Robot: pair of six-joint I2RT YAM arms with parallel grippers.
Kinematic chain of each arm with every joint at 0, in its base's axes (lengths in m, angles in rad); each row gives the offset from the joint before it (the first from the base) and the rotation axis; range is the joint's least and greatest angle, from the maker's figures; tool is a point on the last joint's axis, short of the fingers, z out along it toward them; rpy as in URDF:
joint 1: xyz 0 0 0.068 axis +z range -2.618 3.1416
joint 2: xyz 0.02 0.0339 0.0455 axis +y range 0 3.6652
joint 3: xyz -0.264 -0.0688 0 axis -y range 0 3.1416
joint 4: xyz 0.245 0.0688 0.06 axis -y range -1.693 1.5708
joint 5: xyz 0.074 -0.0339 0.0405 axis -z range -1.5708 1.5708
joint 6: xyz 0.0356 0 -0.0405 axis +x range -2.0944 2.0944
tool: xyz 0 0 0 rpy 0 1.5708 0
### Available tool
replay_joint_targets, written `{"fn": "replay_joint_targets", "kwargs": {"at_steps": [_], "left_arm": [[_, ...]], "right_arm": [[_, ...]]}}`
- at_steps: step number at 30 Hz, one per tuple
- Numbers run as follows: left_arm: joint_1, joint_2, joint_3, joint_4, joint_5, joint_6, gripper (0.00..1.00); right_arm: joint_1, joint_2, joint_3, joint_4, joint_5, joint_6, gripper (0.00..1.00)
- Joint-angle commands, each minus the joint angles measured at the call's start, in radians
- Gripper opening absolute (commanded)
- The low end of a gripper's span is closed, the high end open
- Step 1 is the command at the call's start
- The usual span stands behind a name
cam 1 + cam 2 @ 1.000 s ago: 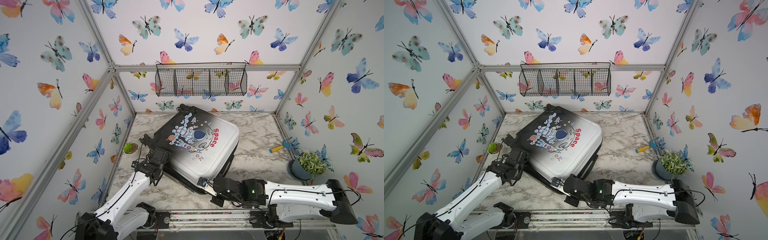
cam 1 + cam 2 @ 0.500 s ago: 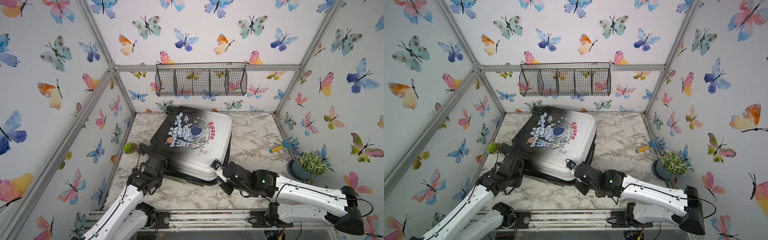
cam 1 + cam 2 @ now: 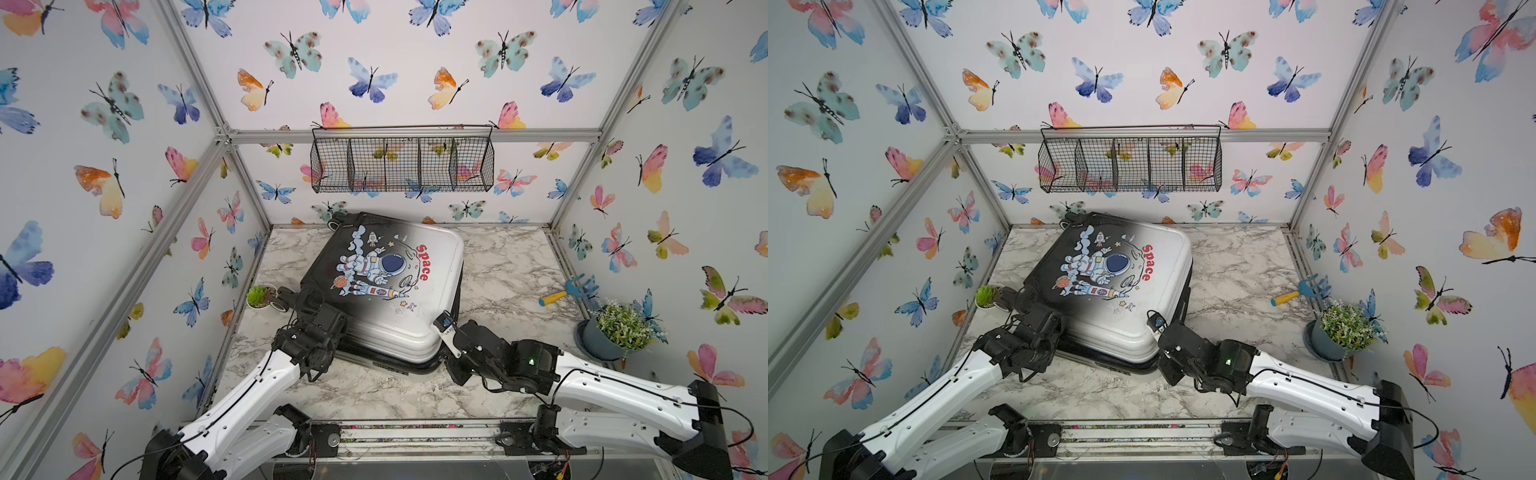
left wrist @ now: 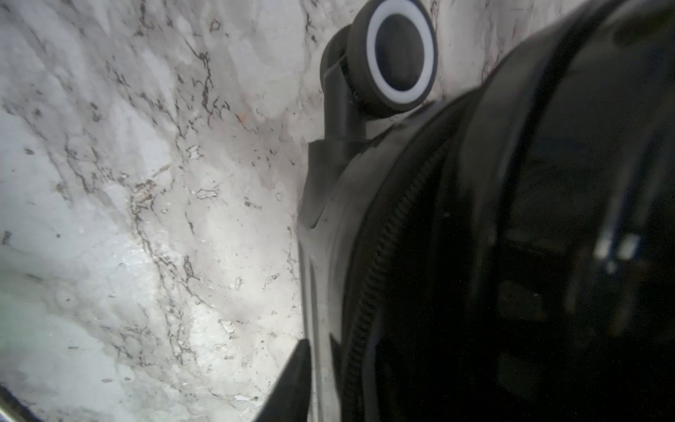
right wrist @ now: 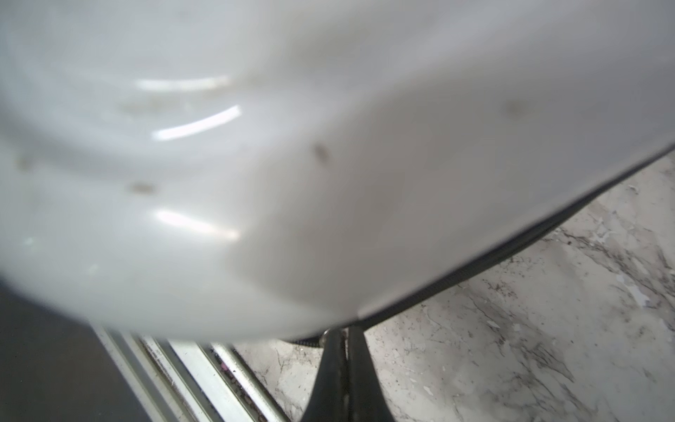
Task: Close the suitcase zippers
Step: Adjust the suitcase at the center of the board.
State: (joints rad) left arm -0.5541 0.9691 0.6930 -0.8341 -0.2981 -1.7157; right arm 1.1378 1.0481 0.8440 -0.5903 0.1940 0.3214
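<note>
Find the suitcase (image 3: 395, 291) lying flat on the marble table (image 3: 511, 266), astronaut side up, a little left of the middle, wheels to the left. Look at the right gripper (image 5: 345, 339) at the near right corner, tips pressed tight together right at the black zippers (image 5: 511, 261) under the silver shell. Look at the left gripper (image 3: 311, 307) at the near left corner, close by a wheel (image 4: 398, 54); with only one finger (image 4: 294, 380) showing in the wrist view, cannot tell spread from shut there. To do this step well, first check for a little metal pull nipped between the right tips, not just bare air. Then pull slowly along the rim, following the round bend of the corner, never straight out or up. Hold the tips low and close to the track. Use the left gripper to steady the case at the wheel corner, stopping any sliding or spinning on the smooth table. Press the top shell down flat, bringing both sides of the track close together ahead of the pull. Stop and grip again after any slip.
</note>
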Motion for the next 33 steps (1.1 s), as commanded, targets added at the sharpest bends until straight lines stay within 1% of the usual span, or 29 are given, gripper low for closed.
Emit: {"fn": "replay_joint_targets", "kwargs": {"at_steps": [1, 4, 7, 8, 9, 12, 14, 15, 16, 18, 19, 20, 22, 23, 24, 25, 27, 28, 29, 30, 33], "left_arm": [[-0.003, -0.038, 0.022, -0.041, -0.053, 0.074, 0.57], [-0.003, -0.072, 0.074, -0.066, -0.124, 0.232, 0.72], [-0.003, -0.071, 0.174, -0.223, -0.221, 0.357, 0.87], [-0.001, -0.077, 0.203, -0.282, -0.25, 0.384, 0.9], [0.0, -0.088, 0.224, -0.313, -0.279, 0.433, 0.91], [0.015, -0.151, 0.286, -0.304, -0.345, 0.709, 0.92], [0.057, -0.193, 0.337, -0.234, -0.339, 0.989, 0.91], [0.083, -0.207, 0.361, -0.196, -0.322, 1.111, 0.89], [0.123, -0.215, 0.386, -0.128, -0.259, 1.283, 0.87], [0.205, -0.192, 0.441, -0.082, -0.154, 1.459, 0.84], [0.254, -0.165, 0.474, -0.078, -0.072, 1.562, 0.85], [0.301, -0.13, 0.512, -0.096, -0.003, 1.65, 0.86], [0.37, -0.061, 0.58, -0.154, 0.087, 1.815, 0.89], [0.406, -0.03, 0.612, -0.181, 0.114, 1.887, 0.9], [0.411, -0.011, 0.63, -0.185, 0.101, 1.925, 0.9], [0.409, -0.005, 0.64, -0.184, 0.125, 1.982, 0.91], [0.414, 0.016, 0.66, -0.203, 0.196, 2.038, 0.93], [0.414, 0.027, 0.667, -0.235, 0.251, 2.074, 0.93], [0.408, 0.032, 0.662, -0.263, 0.301, 2.115, 0.91], [0.401, 0.028, 0.652, -0.276, 0.327, 2.134, 0.89], [0.401, -0.001, 0.625, -0.323, 0.463, 2.183, 0.87]], "right_arm": [[-0.027, -0.022, -0.008, 0.009, 0.042, -0.015, 0.04], [-0.065, -0.025, -0.01, 0.013, 0.051, -0.021, 0.04], [-0.116, -0.016, 0.006, 0.015, 0.038, -0.058, 0.04], [-0.13, -0.012, 0.015, 0.01, 0.037, -0.074, 0.04], [-0.142, -0.007, 0.019, 0.007, 0.032, -0.087, 0.04], [-0.193, -0.009, 0.021, 0.003, 0.007, -0.124, 0.04], [-0.248, -0.015, 0.021, 0.003, -0.027, -0.152, 0.04], [-0.28, -0.015, 0.022, 0.0, -0.045, -0.168, 0.04], [-0.317, -0.012, 0.026, -0.007, -0.064, -0.188, 0.04], [-0.38, -0.007, 0.038, -0.01, -0.08, -0.23, 0.04], [-0.414, -0.001, 0.046, -0.009, -0.086, -0.256, 0.04], [-0.453, 0.008, 0.056, -0.011, -0.098, -0.278, 0.04], [-0.516, 0.024, 0.072, -0.002, -0.117, -0.314, 0.04], [-0.539, 0.035, 0.076, 0.006, -0.12, -0.33, 0.04], [-0.556, 0.046, 0.08, 0.008, -0.119, -0.347, 0.04], [-0.576, 0.058, 0.087, 0.013, -0.12, -0.364, 0.04], [-0.63, 0.083, 0.099, 0.027, -0.136, -0.39, 0.04], [-0.664, 0.096, 0.101, 0.041, -0.152, -0.407, 0.04], [-0.692, 0.114, 0.103, 0.055, -0.158, -0.422, 0.04], [-0.717, 0.13, 0.107, 0.067, -0.165, -0.438, 0.04], [-0.798, 0.184, 0.12, 0.104, -0.198, -0.485, 0.04]]}}
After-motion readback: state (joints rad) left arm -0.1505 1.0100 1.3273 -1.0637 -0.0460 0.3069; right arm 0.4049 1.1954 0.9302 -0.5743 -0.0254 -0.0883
